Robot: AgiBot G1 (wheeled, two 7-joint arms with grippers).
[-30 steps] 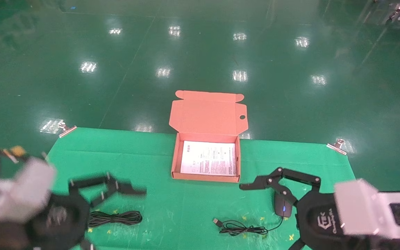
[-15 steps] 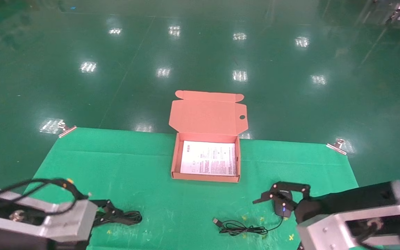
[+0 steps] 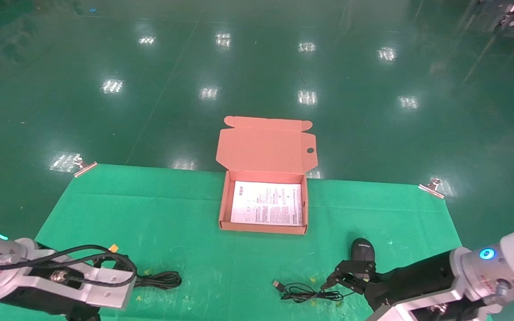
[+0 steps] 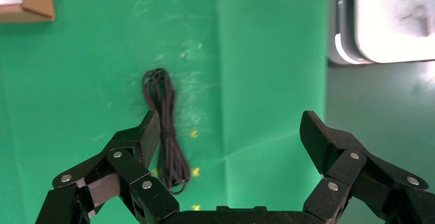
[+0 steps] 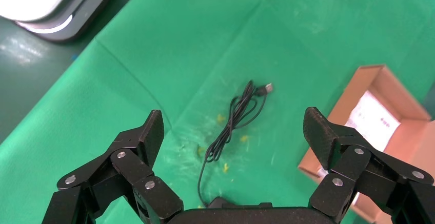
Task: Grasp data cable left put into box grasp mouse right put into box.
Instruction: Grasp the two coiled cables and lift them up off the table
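Observation:
The data cable (image 3: 161,280) lies as a narrow black bundle on the green mat at the front left. My left arm (image 3: 60,281) covers its left end, and the fingers are hidden in the head view. In the left wrist view the left gripper (image 4: 232,131) is open, with the cable (image 4: 163,121) beside one finger (image 4: 149,134). The mouse (image 3: 363,250) sits at the front right, its cord (image 3: 306,293) trailing left. My right gripper (image 3: 346,277) hangs just in front of it. It is open (image 5: 234,126) over the cord (image 5: 231,121). The orange box (image 3: 225,209) stands open mid-table.
A white leaflet (image 3: 268,203) lies in the box, and the lid (image 3: 263,147) stands open at the back. Metal clips (image 3: 83,167) (image 3: 431,187) hold the mat's far corners. The cord's USB plug (image 3: 277,283) points left. The box corner (image 5: 379,111) shows beside the right gripper.
Both arms have come down and back toward the table's front edge. The left gripper now sits at the cable's near end. The right gripper has slid from over the mouse to just in front of it.

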